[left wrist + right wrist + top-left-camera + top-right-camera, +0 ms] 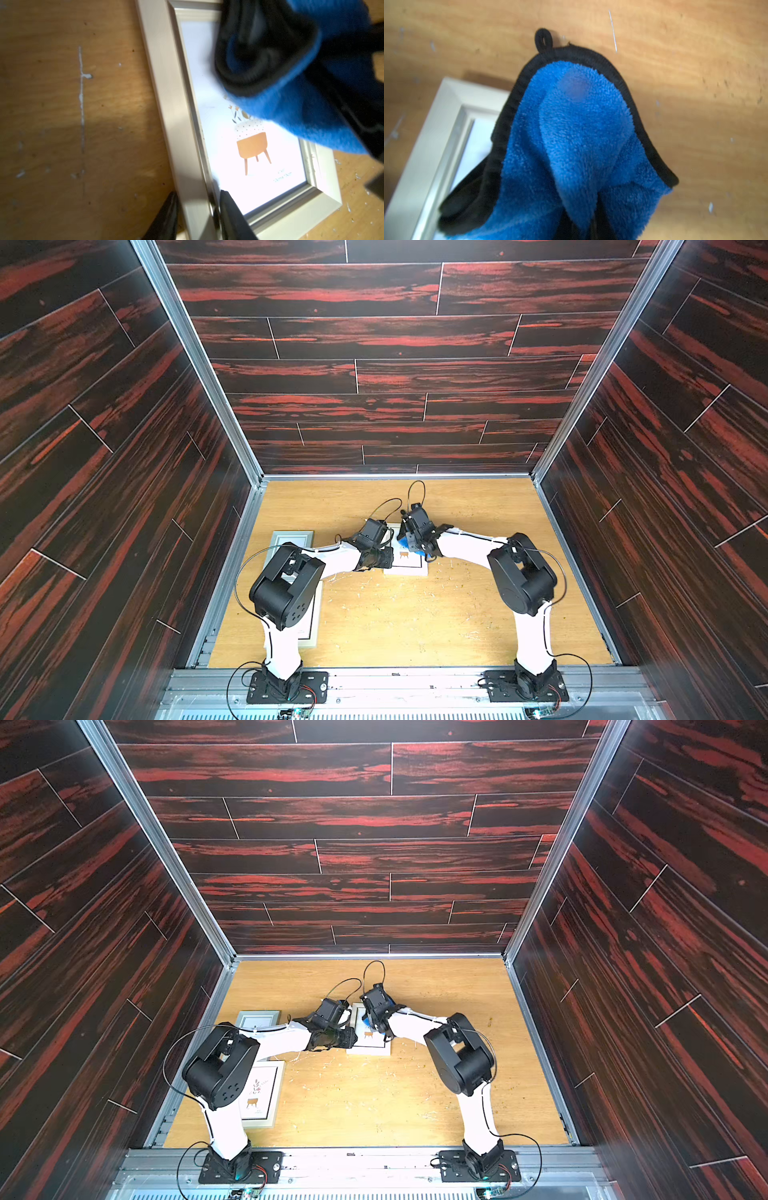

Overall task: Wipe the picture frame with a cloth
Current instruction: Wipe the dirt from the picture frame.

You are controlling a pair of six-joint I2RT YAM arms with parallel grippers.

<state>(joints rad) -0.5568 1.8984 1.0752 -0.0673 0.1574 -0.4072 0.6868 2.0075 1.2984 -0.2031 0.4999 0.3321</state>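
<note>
Both arms meet mid-table over the picture frame [406, 567], which lies flat on the wooden table [415, 622], a bit left of centre and toward the far half. The left arm [286, 585] rises from its base at the near-left edge with the elbow up high. Its forearm runs forward and to the right, and the wrist tips down onto the frame's left side. The left gripper [199, 218] straddles one side rail of the frame, one finger [166, 218] outside on the table side and the other on the glass side, clamped on the rail. The right arm [523, 572] mirrors it: up from the near-right base, elbow raised, forearm reaching left and forward, wrist pitched down over the frame's far right part. The right gripper [581, 228] is pinched tight on the cloth [581, 135], blue fluffy with black edging, bunched and hanging from the jaws, its corner loop [543, 40] over bare table. In the left wrist view the cloth [301, 104] lies across the upper part of the print, on or just above the glass; contact is too blurred to tell. The potted-plant drawing below it is uncovered. In both top views only a blue sliver of cloth [366, 1020] shows under the right wrist. Two other frames lie under the left arm: a grey one [257, 1019] farther back and a plant-print one [262, 1094] near the left base, both well apart from the grippers.
</note>
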